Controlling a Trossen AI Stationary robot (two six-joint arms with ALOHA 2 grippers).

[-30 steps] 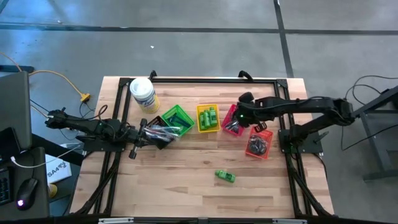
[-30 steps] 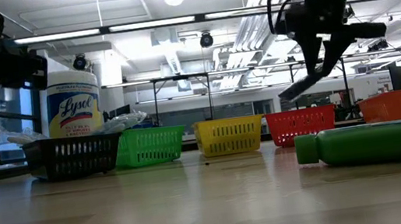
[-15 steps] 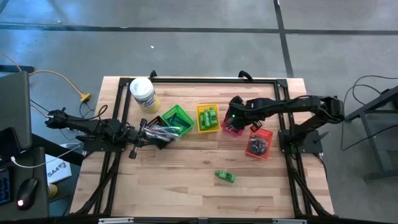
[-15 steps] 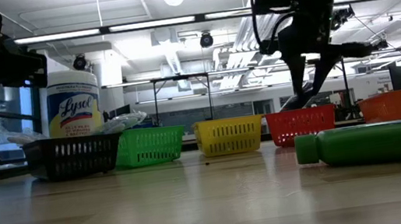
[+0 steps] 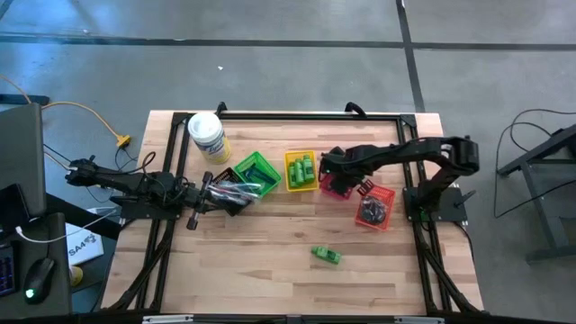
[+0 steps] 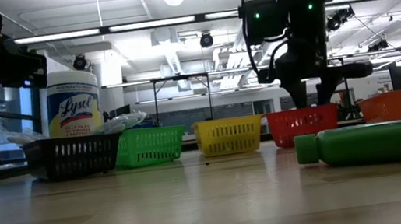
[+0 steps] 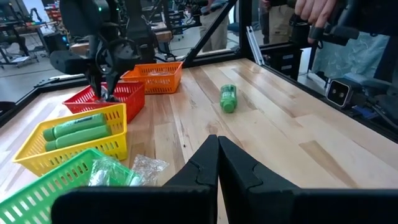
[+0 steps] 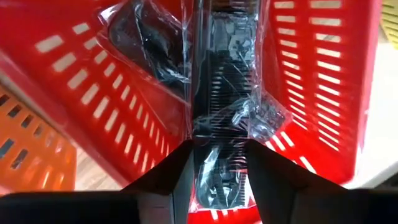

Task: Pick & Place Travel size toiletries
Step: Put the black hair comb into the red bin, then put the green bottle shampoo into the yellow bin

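Combs (image 8: 219, 93), dark ones in clear wrap, lie in the red basket (image 8: 323, 81), and the right gripper (image 8: 217, 162) is down in there with its fingers parted narrowly around one wrapped comb, not pinching it yet as far as I can tell. If I were driving, I'd centre on the comb's stiff spine rather than the loose plastic, close slowly, and lift straight up so the wrap doesn't snag the basket wall. One green bottle (image 5: 326, 256) lies loose on the table (image 5: 252, 270), well apart from the baskets; more sit in the yellow basket (image 5: 301, 171). The left gripper (image 7: 217, 163) waits with fingers together over the black basket (image 5: 227, 191).
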